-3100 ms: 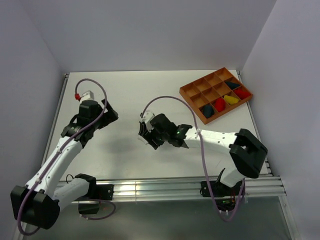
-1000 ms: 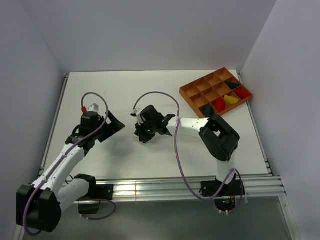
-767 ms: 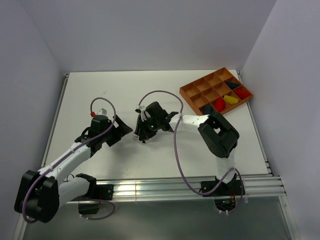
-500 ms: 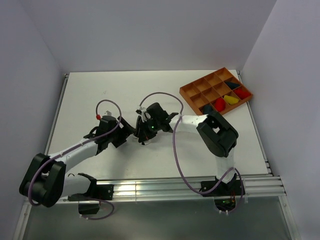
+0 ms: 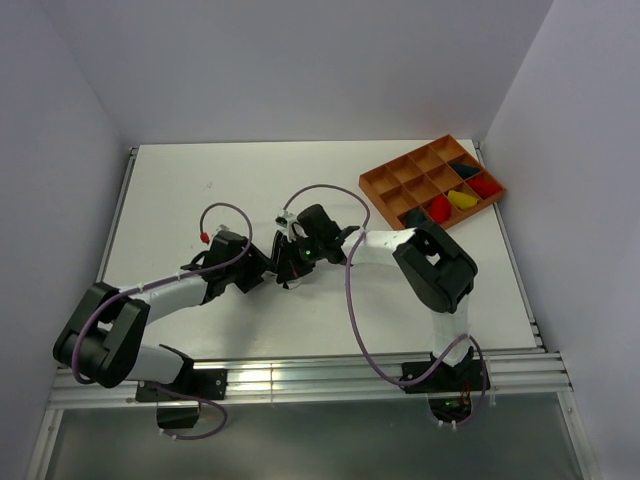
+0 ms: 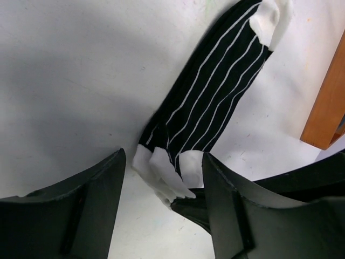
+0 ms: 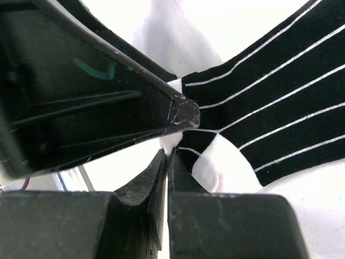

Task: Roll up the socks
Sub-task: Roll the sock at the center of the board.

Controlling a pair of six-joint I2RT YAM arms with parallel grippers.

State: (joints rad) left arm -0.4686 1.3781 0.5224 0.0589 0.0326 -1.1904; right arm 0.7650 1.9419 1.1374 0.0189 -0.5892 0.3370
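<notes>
Along the near edge of the white tabletop [image 5: 250,180] you see an aluminium rail [image 5: 300,377] carrying both arm bases. The surface is matt, lightly scuffed and speckled in the wrist views.

At mid-table, slightly nearer the rail than the far edge, the two tools meet. The left gripper [image 5: 264,267] lies low over the surface with its fingers [image 6: 91,199] standing apart, one on each side of the white cuff of the striped sock [image 6: 215,86]. The right gripper [image 5: 289,270] is pinched closed on that same cuff. The sock lies flat and stretched out, black with thin white lines, its white toe pointing towards the orange compartment tray [image 5: 386,211].

That tray sits at the far right corner of the tabletop, turned diagonally, with red, yellow and dark rolled bundles [image 5: 440,207] in its nearer cells. Plain pale walls [image 5: 300,70] close the table in on the left, far and right sides.

Against the earliest frame, your left arm has swung from the left side to the centre and lowered, the right arm's elbow has moved inward, and the tray is unmoved.
</notes>
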